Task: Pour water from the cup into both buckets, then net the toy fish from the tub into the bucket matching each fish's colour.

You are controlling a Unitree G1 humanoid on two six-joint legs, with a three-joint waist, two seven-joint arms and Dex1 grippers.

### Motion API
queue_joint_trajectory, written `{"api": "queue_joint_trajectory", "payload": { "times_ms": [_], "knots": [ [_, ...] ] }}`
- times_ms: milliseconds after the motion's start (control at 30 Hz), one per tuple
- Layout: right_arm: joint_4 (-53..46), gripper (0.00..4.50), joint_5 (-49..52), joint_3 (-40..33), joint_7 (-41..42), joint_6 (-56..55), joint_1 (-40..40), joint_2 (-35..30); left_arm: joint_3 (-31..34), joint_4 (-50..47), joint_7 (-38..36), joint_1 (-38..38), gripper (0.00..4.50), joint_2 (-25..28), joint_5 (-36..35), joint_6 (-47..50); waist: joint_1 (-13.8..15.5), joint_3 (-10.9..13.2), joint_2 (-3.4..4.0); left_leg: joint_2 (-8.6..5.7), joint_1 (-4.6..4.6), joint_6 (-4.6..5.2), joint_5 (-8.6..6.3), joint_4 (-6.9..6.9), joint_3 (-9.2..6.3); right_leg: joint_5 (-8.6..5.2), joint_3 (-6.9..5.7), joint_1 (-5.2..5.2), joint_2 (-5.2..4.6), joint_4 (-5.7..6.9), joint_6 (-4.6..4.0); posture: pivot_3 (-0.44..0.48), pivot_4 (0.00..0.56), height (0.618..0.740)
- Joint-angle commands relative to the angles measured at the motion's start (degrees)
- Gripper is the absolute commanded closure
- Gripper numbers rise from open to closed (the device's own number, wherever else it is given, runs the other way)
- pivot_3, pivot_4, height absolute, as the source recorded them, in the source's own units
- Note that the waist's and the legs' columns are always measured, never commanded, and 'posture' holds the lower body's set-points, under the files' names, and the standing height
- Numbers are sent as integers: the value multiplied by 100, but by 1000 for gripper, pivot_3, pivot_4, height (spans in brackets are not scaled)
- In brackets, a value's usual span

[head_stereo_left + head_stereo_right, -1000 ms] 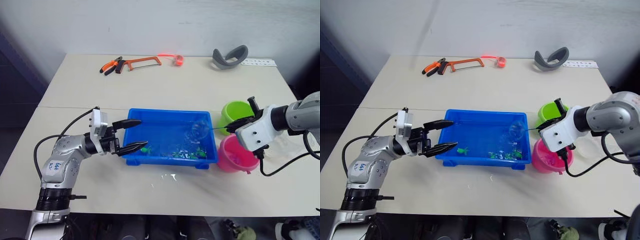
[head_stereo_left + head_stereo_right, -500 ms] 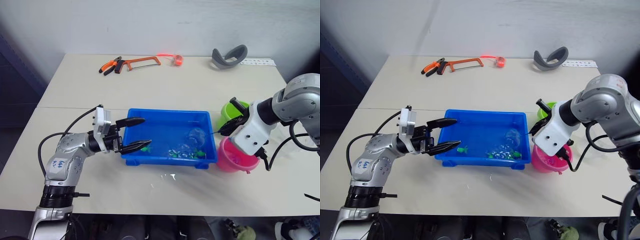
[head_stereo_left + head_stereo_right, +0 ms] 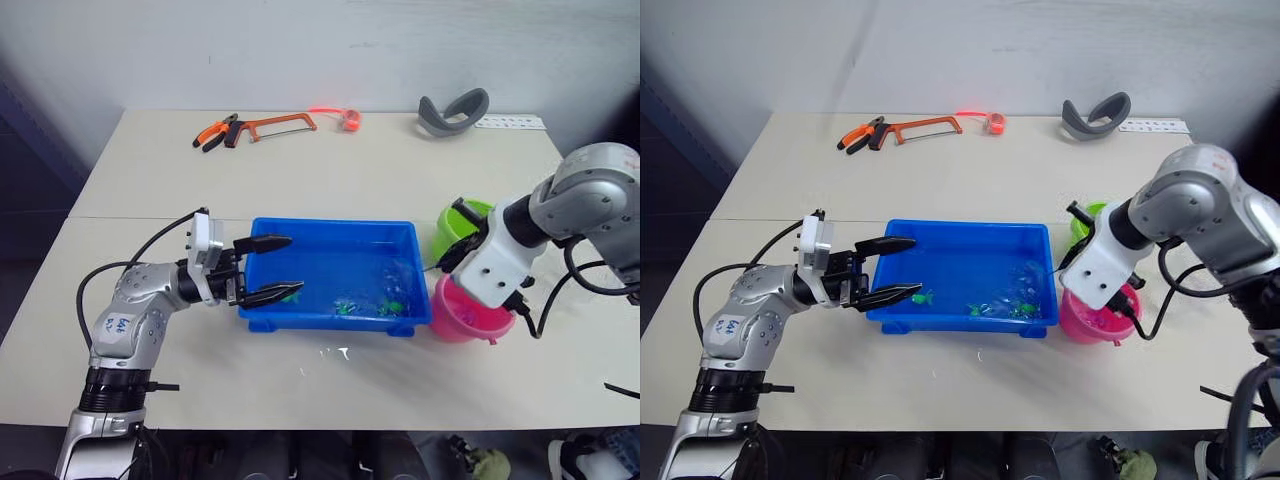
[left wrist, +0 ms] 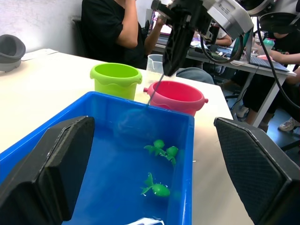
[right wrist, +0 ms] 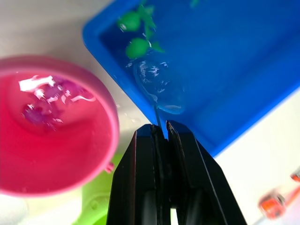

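Right gripper (image 5: 161,133), jaws clamped on the thin handle of the net (image 5: 159,86); hoop dipped into the tub (image 3: 330,236) at its right end, near green fish (image 4: 161,151). Left gripper (image 3: 270,268) at centre left of frame, jaws apart, straddling the tub's left rim. Pink bucket (image 3: 462,312) and green bucket (image 3: 458,222) stand just right of the tub on the counter (image 3: 360,175). Pink fish (image 5: 44,107) lie in the pink bucket.

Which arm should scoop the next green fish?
Right. The right pincer is shut on the net, whose hoop is already in the tub beside the green fish. The left pincer is open and empty, straddling the tub's left end.
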Motion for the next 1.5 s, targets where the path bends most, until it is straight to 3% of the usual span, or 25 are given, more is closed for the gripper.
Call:
{"api": "queue_joint_trajectory", "payload": {
  "times_ms": [33,400,567,833,1200,1500],
  "knots": [
    [-402,4500,288,241,330,480,-179,-266,-27,24,-69,-134,52,29,-4,-116,3,0,0,0,0,0,0,0,0,0,0,0,0,0,0,0,150,740],
    [-775,4500,1015,462,330,1643,-195,-446,20,-120,-15,42,52,67,-56,-89,-13,0,0,0,0,0,0,0,-1,0,0,-1,-3,-2,0,0,150,740],
    [-980,4500,1074,110,275,2365,124,-339,30,-185,11,93,52,87,-86,-53,-7,0,0,0,0,0,0,0,-4,0,-1,-1,-5,-2,0,0,150,740],
    [-771,4500,720,-555,-247,2467,944,-358,67,-237,12,173,52,142,-126,-21,-4,0,1,0,0,0,-1,-1,-3,0,-1,0,-4,-3,0,0,150,740],
    [-816,4500,1449,-1508,-651,3776,1709,-73,98,-111,-45,183,52,153,-99,-135,2,0,0,-1,0,0,-1,-1,-3,0,-1,1,-4,-1,0,0,150,740],
    [-728,4500,1586,-1710,-582,3673,1982,-58,81,-100,-15,127,52,152,-84,-125,6,0,1,-1,0,0,-1,-1,-1,0,-1,1,-3,-1,0,0,150,740]
  ]
}}
